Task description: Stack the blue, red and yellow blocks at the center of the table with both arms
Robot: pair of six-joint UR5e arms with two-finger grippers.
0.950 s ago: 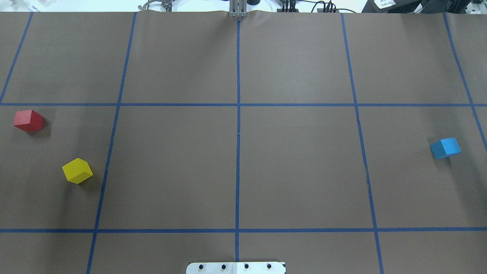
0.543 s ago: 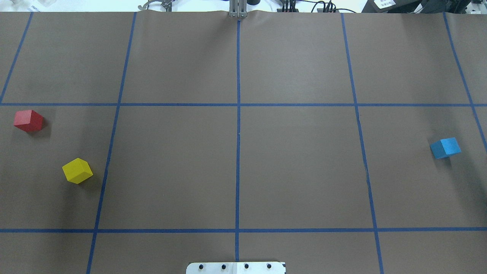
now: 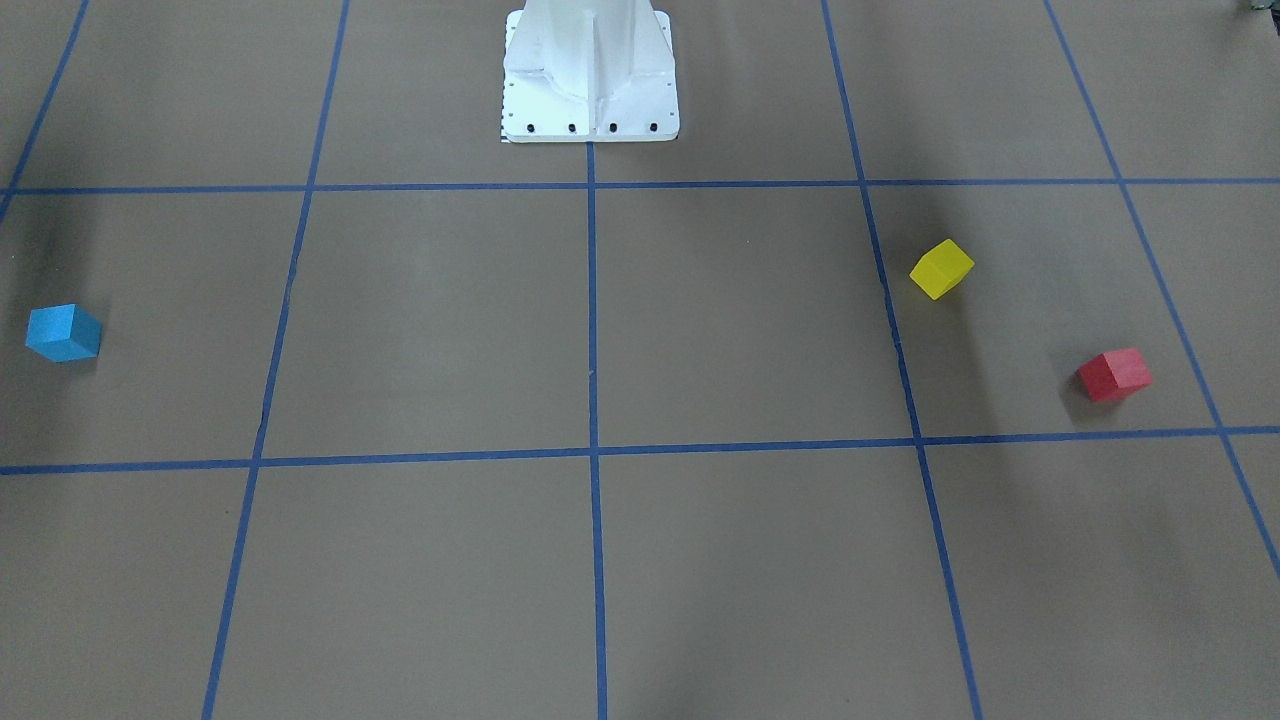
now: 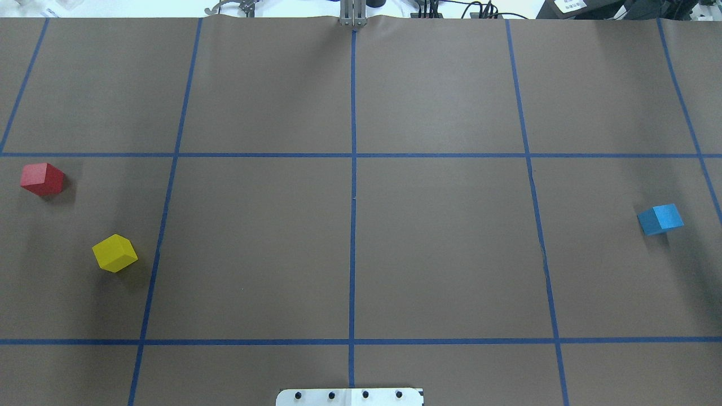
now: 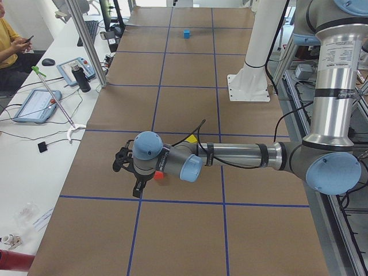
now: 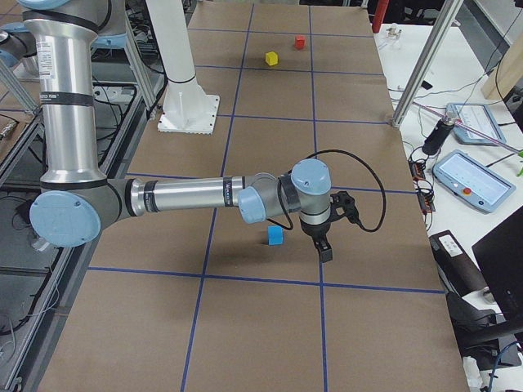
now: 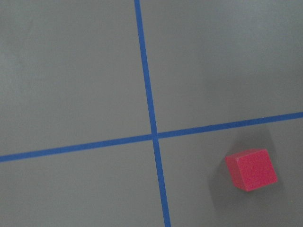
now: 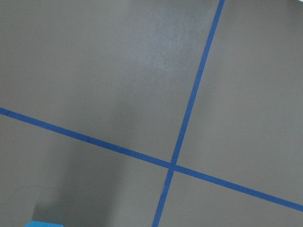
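The red block (image 4: 42, 179) lies at the table's far left and the yellow block (image 4: 114, 253) a little nearer the centre; the blue block (image 4: 660, 219) lies at the far right. All three rest apart on the brown paper. My left gripper (image 5: 127, 177) hovers above the red block (image 5: 157, 175), which shows at the lower right of the left wrist view (image 7: 251, 169). My right gripper (image 6: 337, 229) hovers just beside the blue block (image 6: 275, 235), whose corner shows at the bottom of the right wrist view (image 8: 45, 224). Neither gripper shows in the overhead or front views; both are open.
Blue tape lines divide the table into squares; the centre crossing (image 4: 353, 155) has nothing on it. A white post stands at the table's edge. Tablets and cables lie on the side benches (image 5: 34, 106).
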